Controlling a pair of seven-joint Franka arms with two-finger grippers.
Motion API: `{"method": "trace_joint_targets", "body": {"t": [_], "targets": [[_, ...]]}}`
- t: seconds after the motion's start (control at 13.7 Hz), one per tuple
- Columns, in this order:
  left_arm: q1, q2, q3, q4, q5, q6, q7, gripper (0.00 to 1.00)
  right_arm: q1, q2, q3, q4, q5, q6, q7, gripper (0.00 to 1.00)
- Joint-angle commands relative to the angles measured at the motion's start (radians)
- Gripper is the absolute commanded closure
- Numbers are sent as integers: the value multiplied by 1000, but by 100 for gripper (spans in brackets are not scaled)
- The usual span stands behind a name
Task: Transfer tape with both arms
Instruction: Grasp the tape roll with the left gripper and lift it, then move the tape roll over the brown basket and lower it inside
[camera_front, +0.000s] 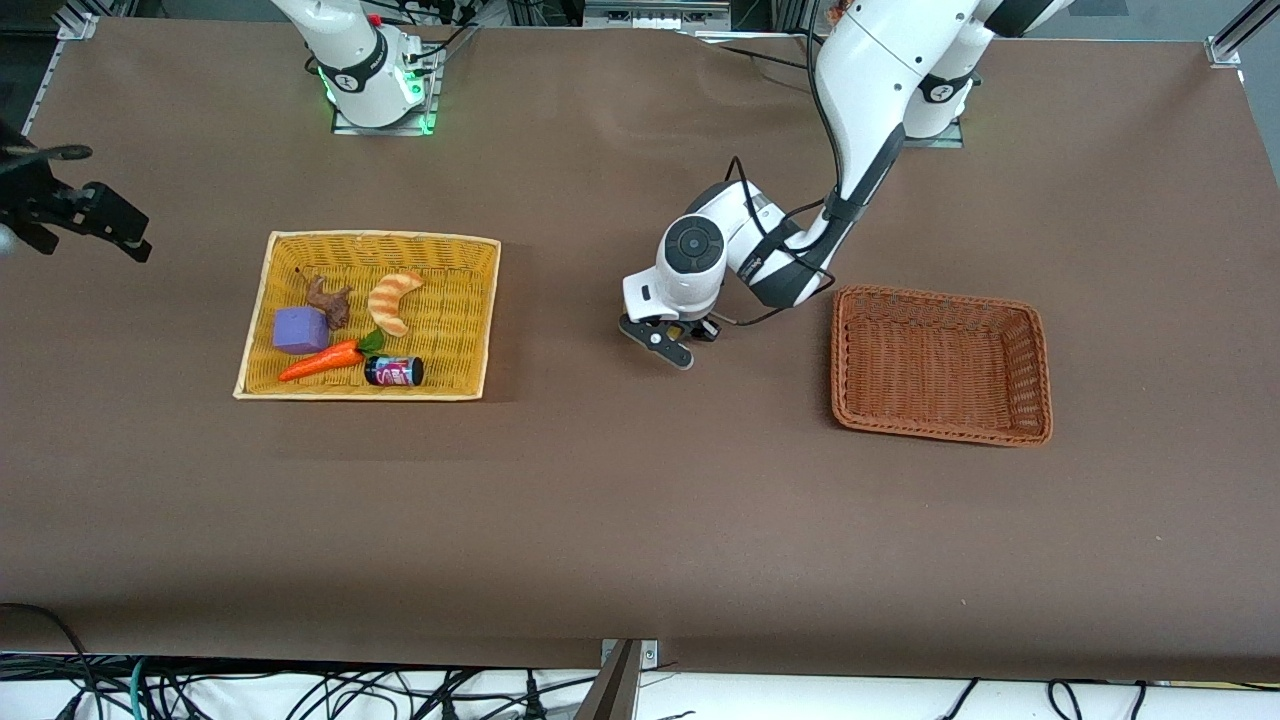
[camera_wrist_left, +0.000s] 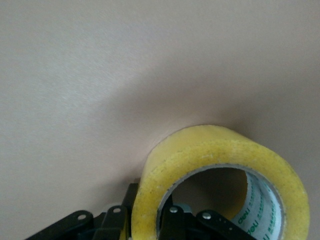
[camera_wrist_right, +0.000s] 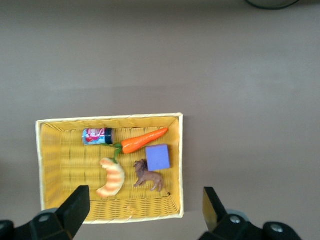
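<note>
The tape (camera_wrist_left: 220, 145), a yellowish roll with a grey core, is held flat in my left gripper (camera_wrist_left: 150, 220). One finger is inside the ring and one outside, shut on its wall. In the front view the left gripper (camera_front: 668, 342) is low over the bare brown table between the two baskets, and the wrist hides most of the tape. My right gripper (camera_wrist_right: 145, 200) is open and empty, high over the yellow basket (camera_wrist_right: 180, 165). In the front view it shows as a black shape (camera_front: 95, 215) at the right arm's end of the table.
The yellow basket (camera_front: 385, 240) holds a croissant toy (camera_front: 394, 300), a purple block (camera_front: 300, 330), a carrot (camera_front: 320, 362), a small can (camera_front: 394, 371) and a brown animal figure (camera_front: 328, 300). An empty brown basket (camera_front: 1040, 370) stands toward the left arm's end.
</note>
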Motion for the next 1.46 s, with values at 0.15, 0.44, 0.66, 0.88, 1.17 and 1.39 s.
{"method": "trace_joint_targets", "body": {"t": [0.15,0.44,0.66,0.88,1.17,1.39], "targets": [[80,-161,-4,5,33,-214,44,100,129,-14,-179,-10,37,-36,-33,0],[212,-269,-5,8,8,-400,361,100,135,30,-193,13,36,-36,-33,0],[362,-300,-6,10,-29,-495,735,100,139,36,-190,16,33,-28,-37,0],[491,-300,-2,-4,-6,-549,1061,100,139,50,-190,31,33,-28,-37,0],[623,-269,-1,-40,22,-488,1359,100,142,58,-186,36,33,-28,-25,0],[625,-275,-2,-155,123,-324,1373,100,144,60,-184,36,36,-34,-23,0]]}}
